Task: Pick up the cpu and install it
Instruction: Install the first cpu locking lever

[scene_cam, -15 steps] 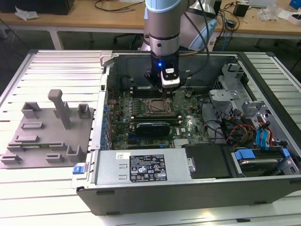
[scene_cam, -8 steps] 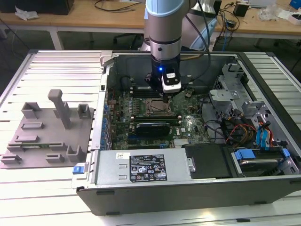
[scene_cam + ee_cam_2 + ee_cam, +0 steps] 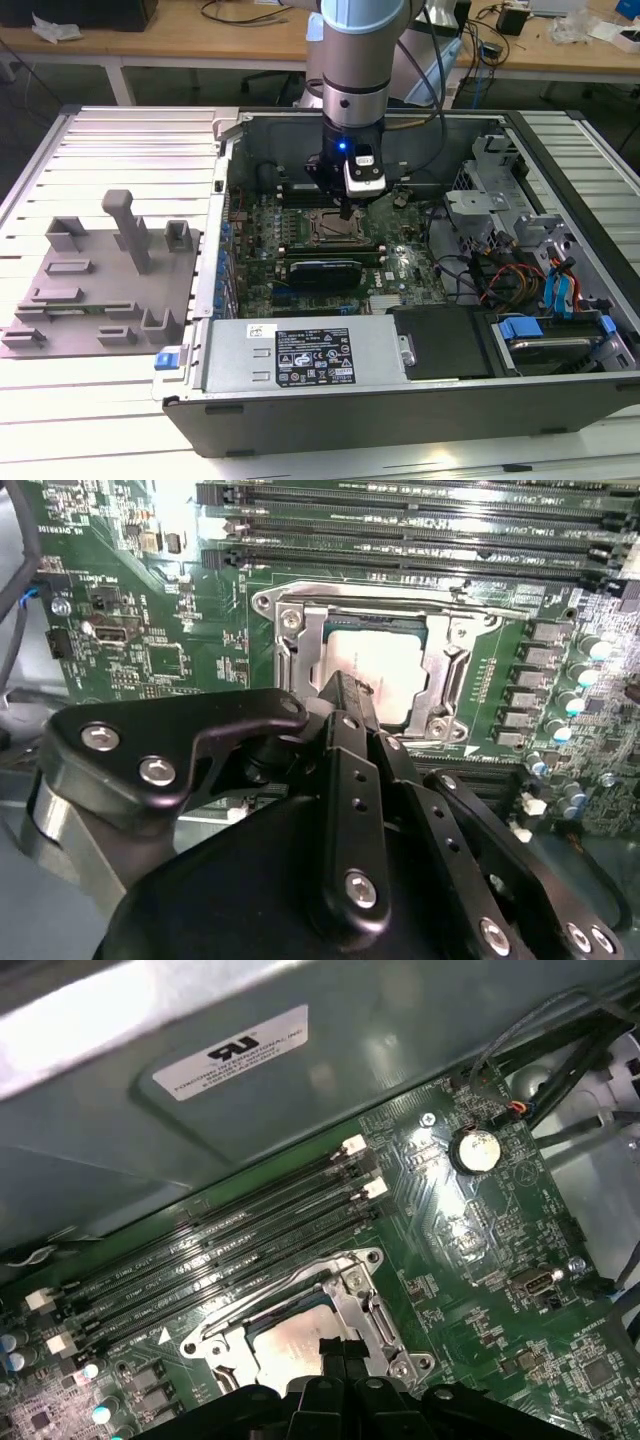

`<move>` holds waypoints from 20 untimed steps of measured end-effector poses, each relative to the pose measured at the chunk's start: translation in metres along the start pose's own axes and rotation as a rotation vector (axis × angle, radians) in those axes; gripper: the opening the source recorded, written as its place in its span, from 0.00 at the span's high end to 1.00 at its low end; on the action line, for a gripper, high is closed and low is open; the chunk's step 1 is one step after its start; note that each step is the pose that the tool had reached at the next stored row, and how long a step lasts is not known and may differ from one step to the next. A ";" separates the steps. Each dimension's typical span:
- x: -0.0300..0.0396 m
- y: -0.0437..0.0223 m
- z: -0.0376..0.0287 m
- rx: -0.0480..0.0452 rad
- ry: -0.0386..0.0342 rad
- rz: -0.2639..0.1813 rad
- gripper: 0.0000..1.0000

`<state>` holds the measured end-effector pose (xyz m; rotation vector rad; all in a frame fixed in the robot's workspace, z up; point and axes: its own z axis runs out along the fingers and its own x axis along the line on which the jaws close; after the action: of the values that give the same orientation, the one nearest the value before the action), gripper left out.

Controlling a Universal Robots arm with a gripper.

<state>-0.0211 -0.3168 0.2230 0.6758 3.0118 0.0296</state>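
Observation:
The cpu (image 3: 388, 665) is a pale silver square lying flat inside the open metal-framed socket (image 3: 445, 675) on the green motherboard (image 3: 300, 250). It shows in both wrist views; in the first wrist view the cpu (image 3: 288, 1345) sits in the socket frame (image 3: 372, 1310). My gripper (image 3: 345, 688) is directly over the socket, its black fingertips together at the cpu's near edge, with nothing seen between them. In the exterior view the gripper (image 3: 349, 212) hangs inside the open computer case above the socket (image 3: 335, 228).
A grey plastic plate with upright pegs (image 3: 100, 280) lies at the exterior view's left. A power supply (image 3: 300, 355) sits along the case's front edge. Memory slots (image 3: 230, 1250) run beside the socket. Cables and drive bays (image 3: 520, 280) crowd the exterior view's right.

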 end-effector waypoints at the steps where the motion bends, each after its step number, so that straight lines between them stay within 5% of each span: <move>1: 0.0000 0.0000 0.0003 -0.0012 0.0006 -0.020 0.89; 4: 0.0001 0.0000 0.0015 -0.0038 0.0022 -0.075 0.89; 10: 0.0003 -0.0002 0.0062 -0.0140 0.0088 -0.286 0.89; 15: 0.0003 -0.0001 0.0068 -0.0151 0.0106 -0.380 0.89; 20: 0.0001 0.0000 0.0022 -0.0018 0.0080 -0.431 0.89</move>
<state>-0.0210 -0.3168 0.2208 0.0159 3.0913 0.0163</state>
